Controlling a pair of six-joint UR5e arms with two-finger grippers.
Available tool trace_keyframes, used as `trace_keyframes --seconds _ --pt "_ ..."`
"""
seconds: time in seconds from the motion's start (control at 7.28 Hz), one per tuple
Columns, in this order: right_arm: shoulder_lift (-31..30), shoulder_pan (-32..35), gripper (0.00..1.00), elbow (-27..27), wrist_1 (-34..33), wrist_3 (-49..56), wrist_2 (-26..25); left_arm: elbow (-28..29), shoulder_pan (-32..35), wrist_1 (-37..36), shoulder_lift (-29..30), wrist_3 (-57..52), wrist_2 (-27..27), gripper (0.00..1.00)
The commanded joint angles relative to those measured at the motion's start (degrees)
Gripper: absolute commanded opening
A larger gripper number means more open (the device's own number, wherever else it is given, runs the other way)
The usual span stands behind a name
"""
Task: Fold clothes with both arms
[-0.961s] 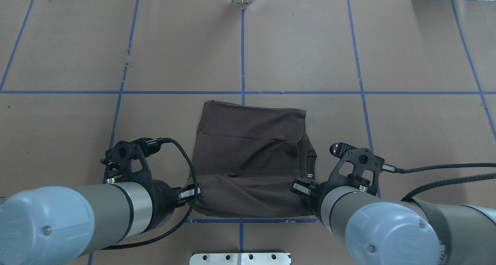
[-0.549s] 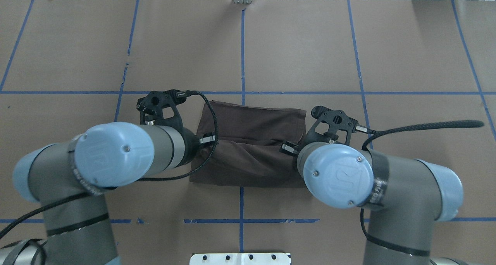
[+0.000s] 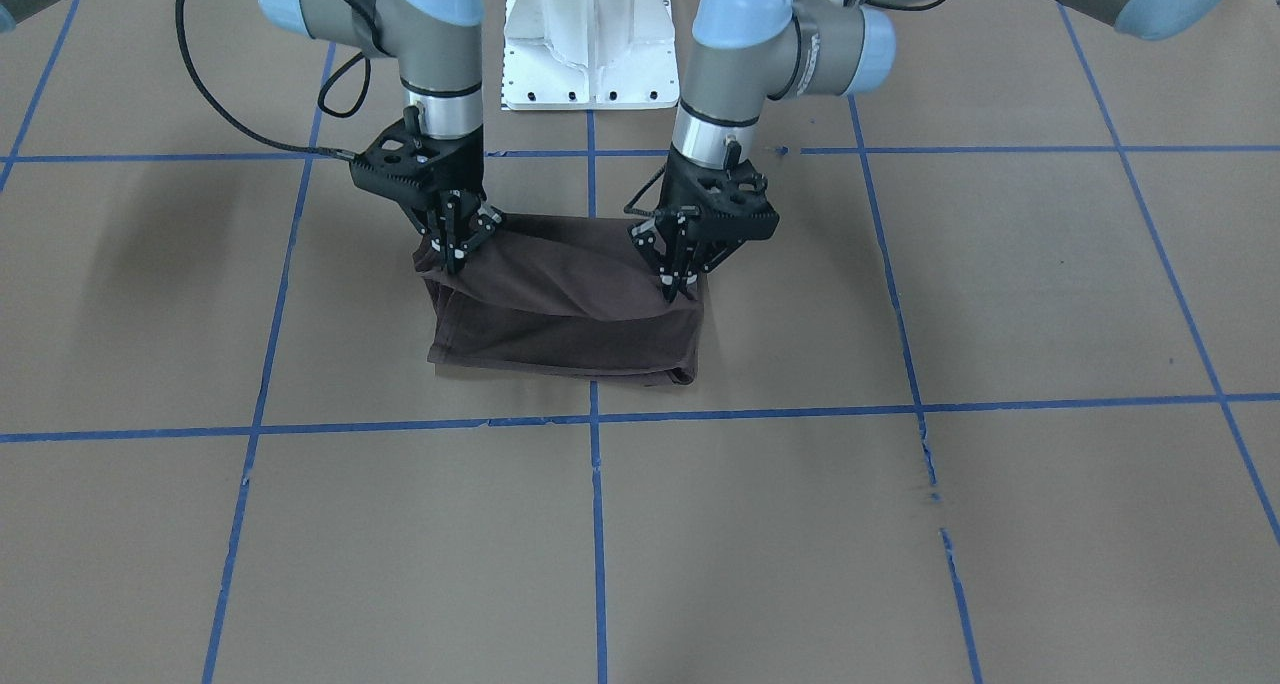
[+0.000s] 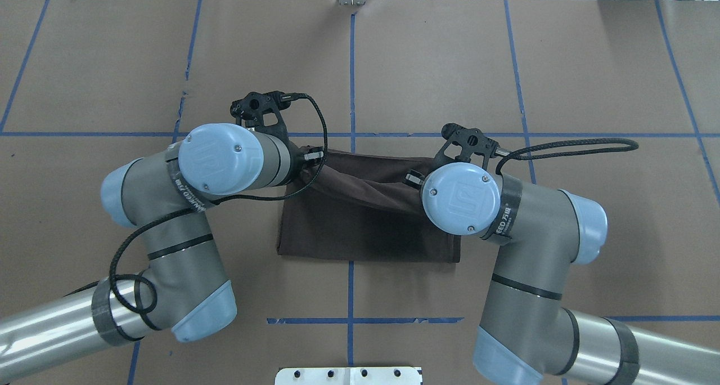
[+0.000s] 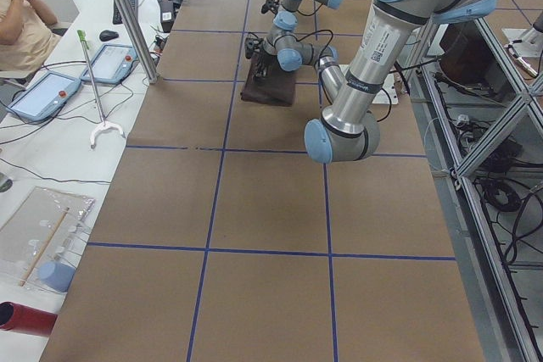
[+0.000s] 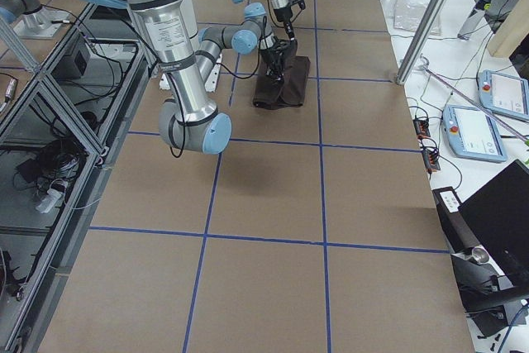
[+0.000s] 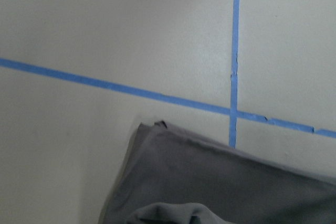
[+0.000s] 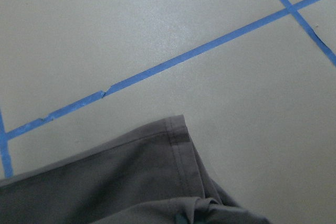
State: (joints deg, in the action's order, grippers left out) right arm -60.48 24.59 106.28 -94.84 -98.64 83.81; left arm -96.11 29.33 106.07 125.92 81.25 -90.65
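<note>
Exterior front-facing view gives you the clearest look. The T-shirt (image 3: 560, 329) lies as a folded dark brown rectangle on the table (image 3: 900, 524). It sits out from the white base (image 3: 590, 44) and across the blue tape line (image 3: 597, 524) that runs down the middle.

Both arms reach down over it with their wrists upright. The left gripper (image 3: 675, 286) is on this view's right, with its fingers pressed together on a pinch of cloth at that side of the shirt. The right gripper (image 3: 453, 261) is on this view's left and nips the cloth the same way at the other side. Between the 2 grippers a band of cloth hangs raised and creased, sagging a little in the middle. The lower layers lie flat on the paper beneath it.

From overhead you can see only a little of either set of fingers, because the wrists cover most of them. You can see the raised band running from 1 wrist to the other above the flat part.

On the left wrist camera, a corner of the shirt lies just beside a crossing of 2 tape lines. A hump of lifted cloth shows at the bottom edge of that picture. On the right wrist camera you see a hemmed corner with its stitched seam, and a tape line beyond it.

In the exterior left view a person (image 5: 21, 23) shows at the bench (image 5: 59, 125) beside the table.
</note>
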Motion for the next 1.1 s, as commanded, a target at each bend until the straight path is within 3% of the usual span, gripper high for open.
trace_keyframes --seconds 0.0,0.14,0.27,0.41,0.69,0.82,0.96 --pt "0.1 0.9 0.0 -5.4 4.9 0.6 0.0 5.0 0.6 3.4 0.9 -0.9 0.0 0.0" --pt "0.1 1.0 0.0 -5.7 5.0 1.5 0.0 5.1 0.6 3.4 0.9 -1.2 -0.1 0.04" --pt "0.0 1.2 0.84 -5.8 5.0 4.0 0.0 5.0 0.6 3.4 0.6 -6.5 0.0 0.99" --pt "0.8 1.9 1.0 -5.6 5.1 8.2 0.2 4.4 1.0 3.4 0.6 -8.9 -0.1 1.0" --pt "4.3 3.3 1.0 -4.6 4.6 11.4 5.4 3.7 6.0 4.1 -0.3 -18.8 -8.3 1.0" --pt "5.6 1.6 1.0 -5.0 4.4 11.7 5.0 3.4 6.3 6.6 -2.2 -19.2 -8.7 1.0" --pt "5.5 -1.7 1.0 -5.7 4.4 14.8 0.5 3.4 6.4 7.4 -2.7 -18.9 -8.7 1.0"
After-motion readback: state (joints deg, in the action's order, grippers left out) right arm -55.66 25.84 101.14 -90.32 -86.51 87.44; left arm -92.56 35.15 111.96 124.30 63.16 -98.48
